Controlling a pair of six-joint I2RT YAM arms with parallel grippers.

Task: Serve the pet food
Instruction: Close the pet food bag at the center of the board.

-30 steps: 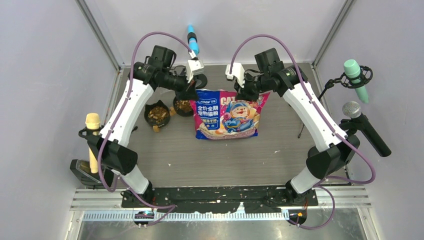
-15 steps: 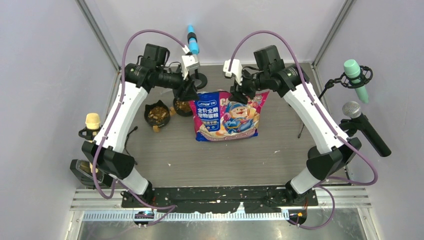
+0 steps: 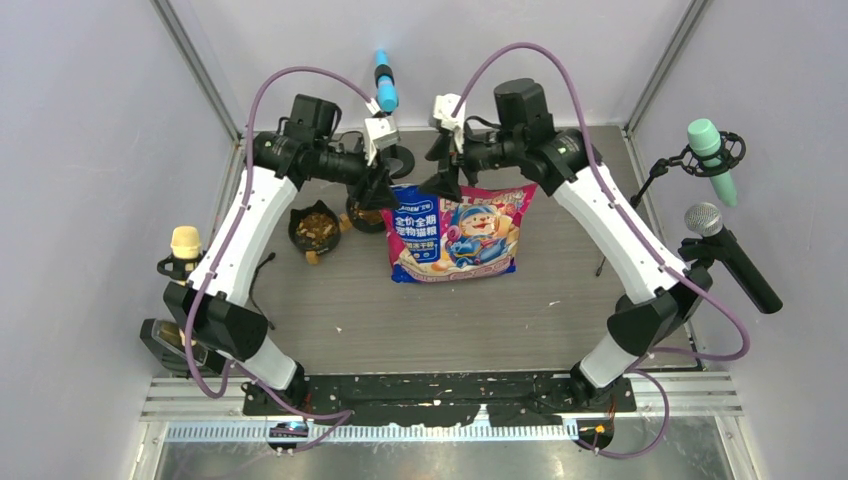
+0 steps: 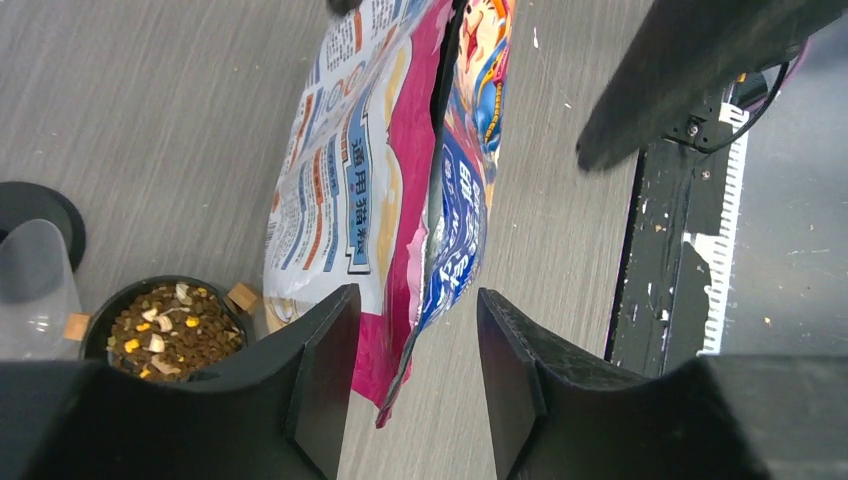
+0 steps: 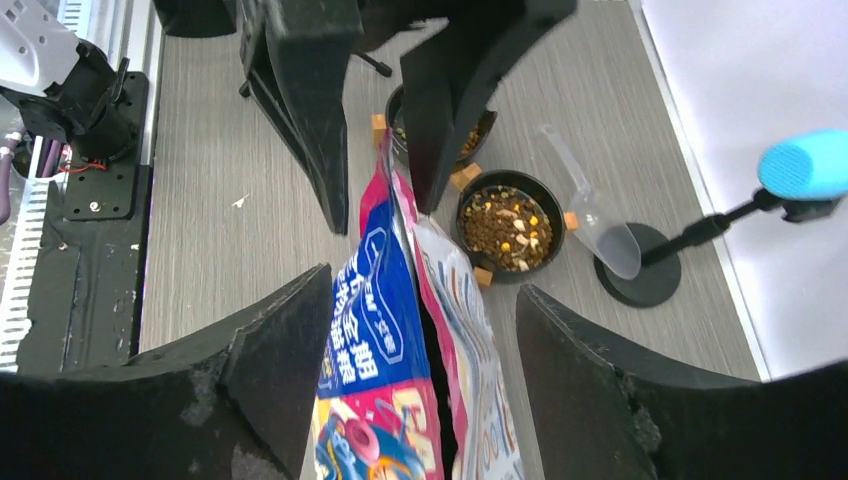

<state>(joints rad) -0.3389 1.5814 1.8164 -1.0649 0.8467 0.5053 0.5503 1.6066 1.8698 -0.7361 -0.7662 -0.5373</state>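
The pet food (image 3: pixel 316 229) fills two small black bowls at the back left; one bowl of pet food (image 4: pixel 165 329) shows in the left wrist view and both (image 5: pixel 509 214) in the right wrist view. The printed bag (image 3: pixel 460 232) stands beside them with its top slit open. My left gripper (image 3: pixel 381 194) is open at the bag's left top corner, and that corner of the bag (image 4: pixel 390 180) hangs loose between the fingers. My right gripper (image 3: pixel 441 184) is open wide over the bag's mouth (image 5: pixel 420 340), with gaps on both sides.
A clear scoop (image 5: pixel 598 224) rests on a round black stand base (image 5: pixel 650 277) behind the bowls, under a blue microphone (image 3: pixel 385 82). More microphones stand at the right (image 3: pixel 712 152) and left (image 3: pixel 185 248) table edges. The black base rail (image 3: pixel 440 392) lies at the near edge.
Both grippers have opened and let go of the bag's top edge. The right gripper has shifted left along the top, and the bag top has slackened.
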